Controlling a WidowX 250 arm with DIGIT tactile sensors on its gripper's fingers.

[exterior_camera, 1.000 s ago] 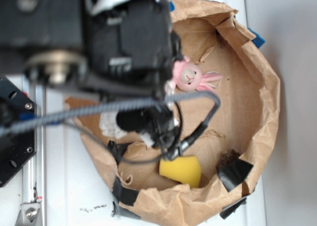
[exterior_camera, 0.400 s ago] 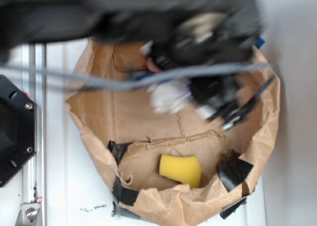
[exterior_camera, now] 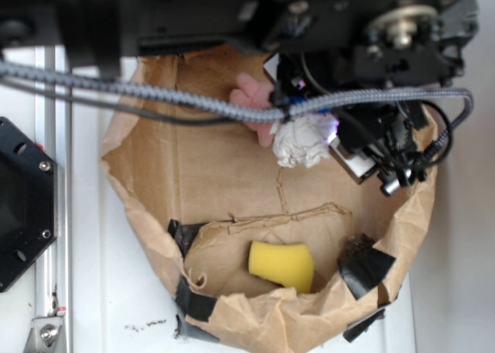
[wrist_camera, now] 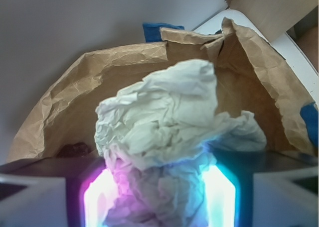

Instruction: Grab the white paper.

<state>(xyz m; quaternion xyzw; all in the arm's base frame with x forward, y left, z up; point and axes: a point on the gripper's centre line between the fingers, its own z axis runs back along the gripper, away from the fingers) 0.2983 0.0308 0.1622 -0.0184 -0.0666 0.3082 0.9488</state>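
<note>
White worktop [exterior_camera: 100, 291] carries a brown paper bag [exterior_camera: 418, 214] rolled down into a shallow basin, patched with black tape at its 6 o'clock rim and blue tape at the far edge. A pale wall fills the background in the wrist view.

The grab looks essentially done. The paper [wrist_camera: 164, 132] — a crumpled off-white wad — sits between the jaws of the gripper [wrist_camera: 159, 197], which are closed narrow around its lower part; lit pads glow pink and cyan on either side of it. In the exterior view the paper [exterior_camera: 303, 140] hangs under the arm at about 1 o'clock in the basin, seemingly clear of the bag floor, though the height cannot be told for sure.

What is left, as a judgement: only keeping the grip firm, as crumpled paper is light and may slip.

A pink bunny [exterior_camera: 254, 97] lies partly hidden beneath the arm, just beside the paper at its 10 o'clock. A yellow sponge [exterior_camera: 282, 264] rests at 6 o'clock, well apart — untouched.
</note>
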